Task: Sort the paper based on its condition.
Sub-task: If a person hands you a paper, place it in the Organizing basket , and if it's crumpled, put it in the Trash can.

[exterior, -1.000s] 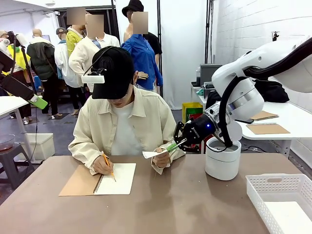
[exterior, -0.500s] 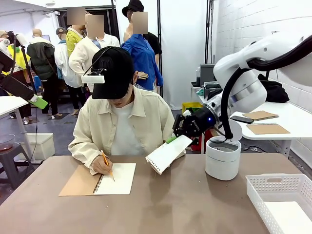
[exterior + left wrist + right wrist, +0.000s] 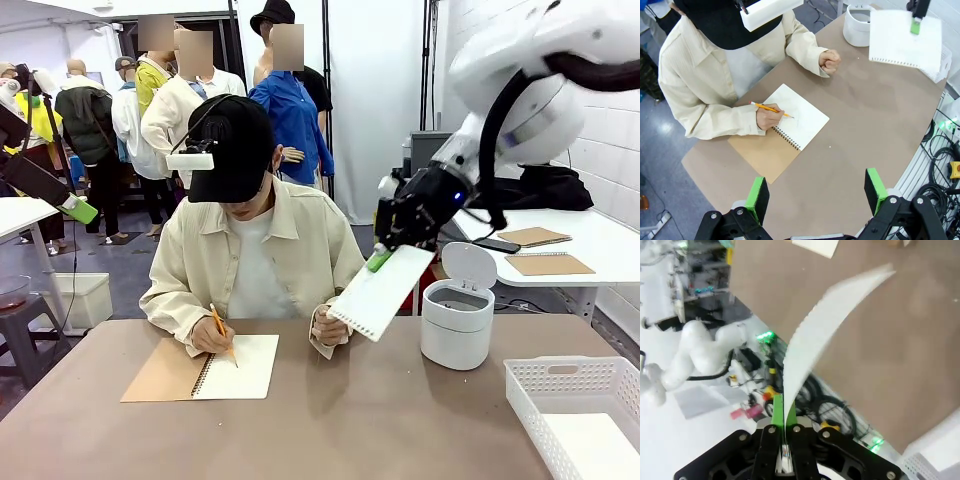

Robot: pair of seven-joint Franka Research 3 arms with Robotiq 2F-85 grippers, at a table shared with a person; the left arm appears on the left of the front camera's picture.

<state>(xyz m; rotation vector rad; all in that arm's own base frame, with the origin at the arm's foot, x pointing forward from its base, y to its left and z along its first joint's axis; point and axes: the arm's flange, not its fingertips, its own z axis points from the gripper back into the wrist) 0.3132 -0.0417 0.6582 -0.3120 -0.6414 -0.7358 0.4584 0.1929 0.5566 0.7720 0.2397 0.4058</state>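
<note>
Pinching one flat white perforated-edge paper sheet [image 3: 385,292] aloft, the right gripper [image 3: 379,259] has not deposited it — white plastic basket [image 3: 560,372] awaits; left gripper [image 3: 817,192] spread, idle.

Bright, even indoor light is coming from overhead; the table [image 3: 380,420] is showing only soft, faint shadows. Front view is reading sharp, with the white right arm [image 3: 530,110] nearly blowing out. Left wrist view is bending at the edges, wide-angle. Right wrist view is smearing with motion blur: the paper [image 3: 827,315] is looking streaky, and the background is going soft and overexposed.
</note>
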